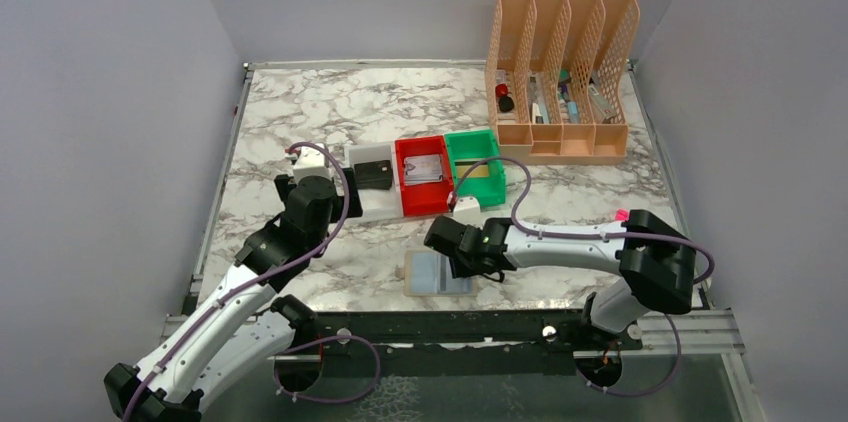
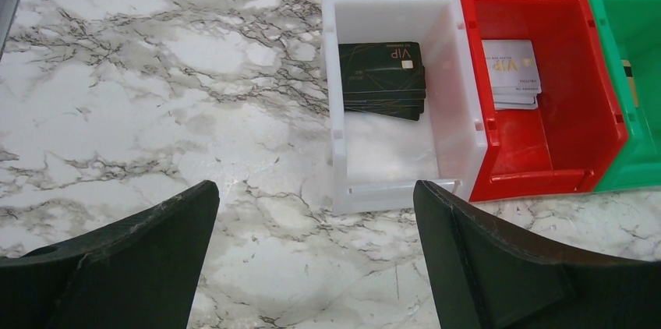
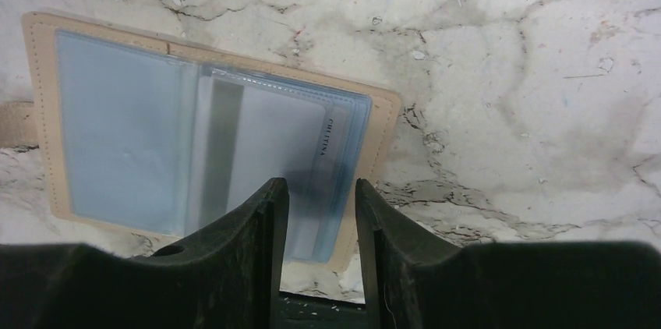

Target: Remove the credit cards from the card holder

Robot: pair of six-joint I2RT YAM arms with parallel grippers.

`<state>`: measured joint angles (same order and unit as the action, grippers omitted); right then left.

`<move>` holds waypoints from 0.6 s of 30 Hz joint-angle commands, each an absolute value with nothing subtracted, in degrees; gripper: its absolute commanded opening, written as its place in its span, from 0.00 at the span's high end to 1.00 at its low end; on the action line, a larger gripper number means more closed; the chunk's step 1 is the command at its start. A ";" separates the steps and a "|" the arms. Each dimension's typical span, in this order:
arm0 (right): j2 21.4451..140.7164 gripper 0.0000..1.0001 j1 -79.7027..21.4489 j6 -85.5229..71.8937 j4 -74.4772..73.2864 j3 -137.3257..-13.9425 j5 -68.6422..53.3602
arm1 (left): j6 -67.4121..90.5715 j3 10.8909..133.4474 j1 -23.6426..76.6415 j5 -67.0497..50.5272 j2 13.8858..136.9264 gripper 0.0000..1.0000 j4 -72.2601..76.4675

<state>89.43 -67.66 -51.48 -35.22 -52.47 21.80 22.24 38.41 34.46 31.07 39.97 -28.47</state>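
The holder [image 3: 117, 118] (tan, open flat, blue-grey pockets up) is lying under the right gripper [image 3: 319, 192], its jaws narrowly parted, gripping nothing.

Lower centre of the right wrist view: the right hand [image 3: 321, 189] hides the near edge of the card holder [image 3: 117, 126] — whether a finger touches the grey card [image 3: 273, 138] in its pocket cannot be told. The print on that card is sideways but partly readable. The green tray [image 2: 635, 111] is cut off at the right edge of the left wrist view.
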 commanded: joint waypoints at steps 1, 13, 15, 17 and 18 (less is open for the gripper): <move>89.60 0.57 -68.20 -52.83 -38.76 -54.39 25.44 | 22.32 37.79 34.03 30.08 38.91 0.01 -27.96; 91.43 0.57 -68.20 -52.86 -29.43 -51.64 20.18 | 22.23 37.80 34.02 29.39 39.58 0.01 -27.94; 92.84 0.57 -68.23 -53.90 -30.17 -51.87 20.63 | 22.24 37.79 34.08 29.37 39.63 0.01 -27.93; 94.41 0.57 -68.22 -55.14 -31.86 -52.37 21.43 | 22.32 37.79 34.06 29.27 39.70 0.01 -27.95; 95.10 0.57 -68.86 -55.51 -32.58 -52.72 21.75 | 22.32 37.79 34.04 29.19 39.76 0.01 -27.87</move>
<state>91.90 -67.83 -52.56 -31.20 -53.01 21.06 22.24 38.41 34.46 30.52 39.72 -28.47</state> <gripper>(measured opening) 0.431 0.987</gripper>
